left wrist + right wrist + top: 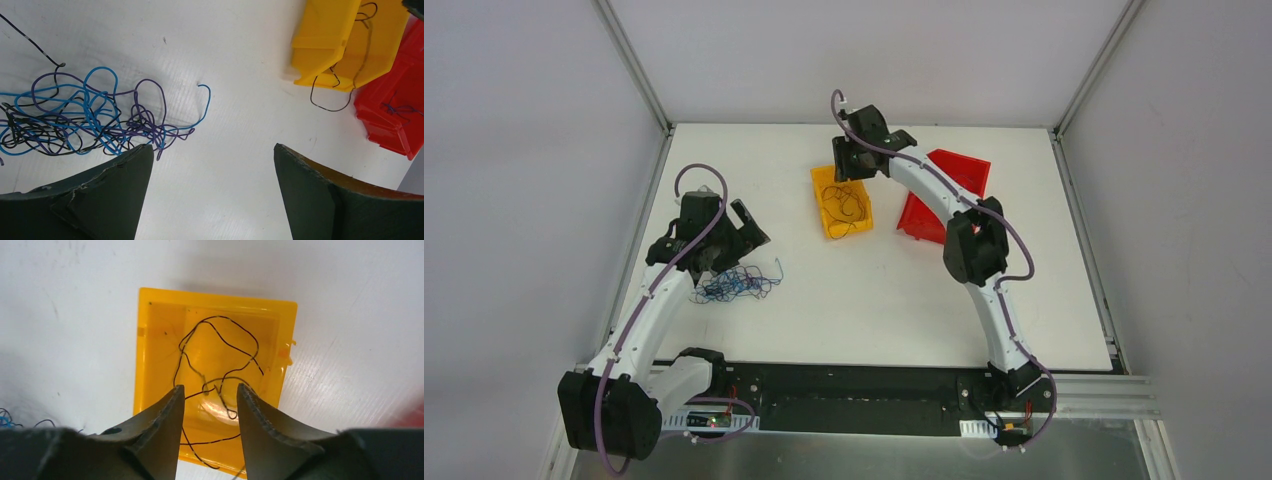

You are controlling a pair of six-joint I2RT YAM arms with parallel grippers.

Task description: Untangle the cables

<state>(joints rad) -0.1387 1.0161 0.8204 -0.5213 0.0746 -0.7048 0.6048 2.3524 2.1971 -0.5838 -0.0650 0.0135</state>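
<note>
One black cable [218,317]: loose in yellow bin [142,345].
Left jaws: wide apart, empty, near tangled cables [85,117].
Right jaws: partly apart above yellow bin, empty.

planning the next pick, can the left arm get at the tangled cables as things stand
Probably yes: the left gripper hangs open right beside the tangled cables, nothing lying over them, and the right gripper is away over the yellow bin.

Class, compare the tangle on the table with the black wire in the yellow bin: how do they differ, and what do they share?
The tangle mixes blue, purple and black strands; the black wire is one colour. The tangle is knotted on the table; the black wire lies in loose loops inside the yellow bin. Both are thin and curly.
</note>
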